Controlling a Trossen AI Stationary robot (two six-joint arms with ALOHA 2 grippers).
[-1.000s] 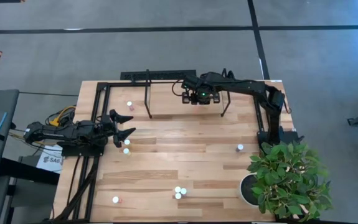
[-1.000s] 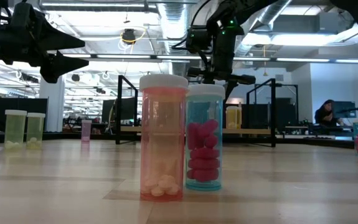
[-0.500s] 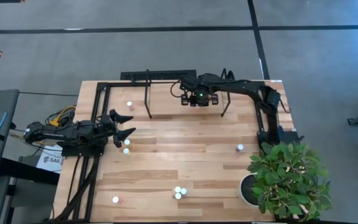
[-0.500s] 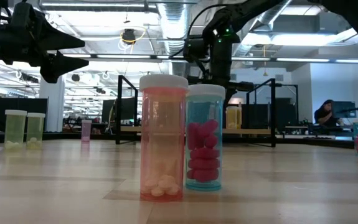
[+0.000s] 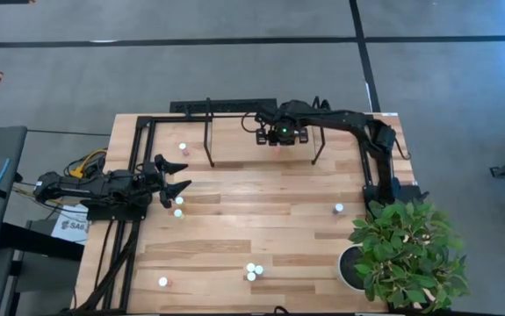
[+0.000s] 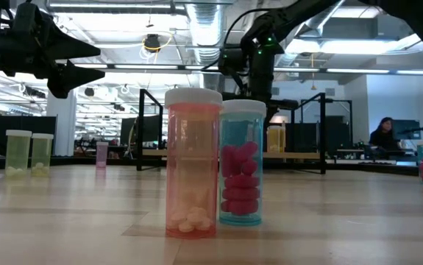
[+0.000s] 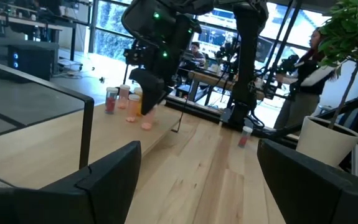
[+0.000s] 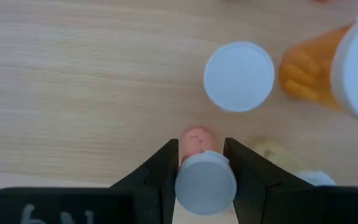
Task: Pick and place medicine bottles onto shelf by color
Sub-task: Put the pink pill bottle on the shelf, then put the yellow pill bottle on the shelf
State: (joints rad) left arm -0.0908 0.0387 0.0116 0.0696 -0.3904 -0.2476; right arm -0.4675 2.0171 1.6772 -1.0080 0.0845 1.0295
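Note:
My right gripper (image 8: 205, 163) is shut on a pink medicine bottle (image 8: 205, 182) with a white cap, held above the shelf (image 5: 234, 132) at the table's back; the high view shows this gripper (image 5: 280, 134) there. Right under it on the shelf board stand a white-capped bottle (image 8: 239, 76) and an orange bottle (image 8: 312, 76). My left gripper (image 5: 178, 181) waits open at the table's left, near two bottles (image 5: 178, 206). Other bottles stand loose at the front (image 5: 253, 271), the front left (image 5: 162, 282) and the right (image 5: 338, 208).
A potted plant (image 5: 406, 250) in a white pot fills the front right corner. Close to the low camera stand a pink bottle (image 6: 193, 162) and a blue one (image 6: 240, 163). Black shelf uprights (image 5: 209, 140) rise at the back. A person (image 6: 383, 135) sits beyond the table.
The right gripper with its pink bottle has shifted slightly toward the table's back over the shelf. The left arm has not moved.

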